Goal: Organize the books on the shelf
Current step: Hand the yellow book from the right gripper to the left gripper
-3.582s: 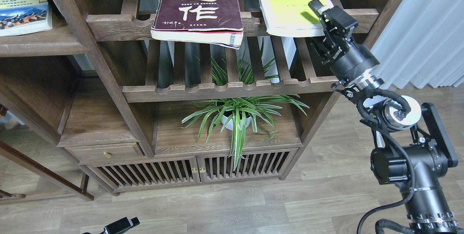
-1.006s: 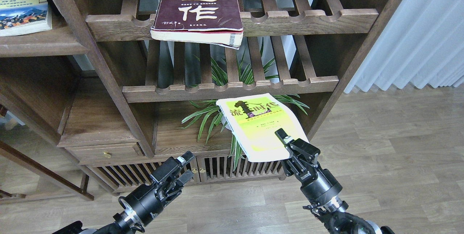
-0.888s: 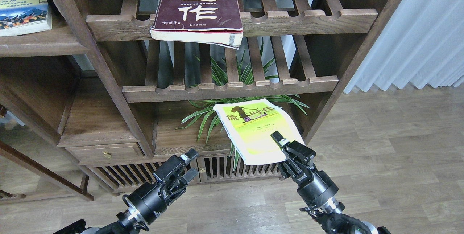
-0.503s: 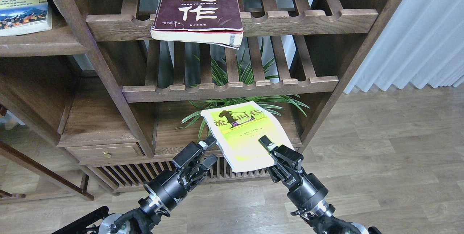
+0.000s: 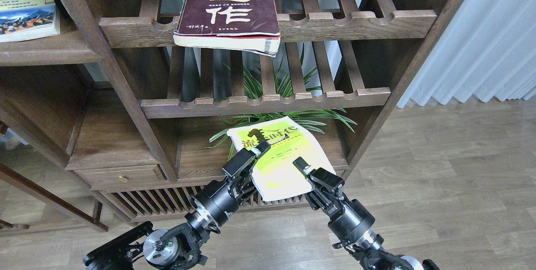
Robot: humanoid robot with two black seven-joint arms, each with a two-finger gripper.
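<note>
A yellow-green white-edged book point(image 5: 280, 165) hangs in the air in front of the low cabinet, tilted. My right gripper point(image 5: 304, 173) is shut on its lower right corner. My left gripper point(image 5: 256, 153) straddles the book's left edge; one finger point(image 5: 260, 148) lies on the cover and the other is hidden underneath. A thick maroon book point(image 5: 228, 8) with white characters lies on the upper slatted rack, overhanging its front rail. The "300" book point(image 5: 25, 8) lies flat on the solid dark-brown shelf point(image 5: 46, 54) at the upper left.
Two slatted racks point(image 5: 268, 103) with notched rails fill the middle bay. A potted spider plant point(image 5: 331, 117) stands behind the held book. Below are a small drawer point(image 5: 121, 176) and slatted doors point(image 5: 167, 203). A white curtain point(image 5: 481, 44) hangs at the right.
My right gripper carried the yellow-green book down from the upper rack and leftward. My left arm rose from below, and its gripper has reached the book's left edge.
</note>
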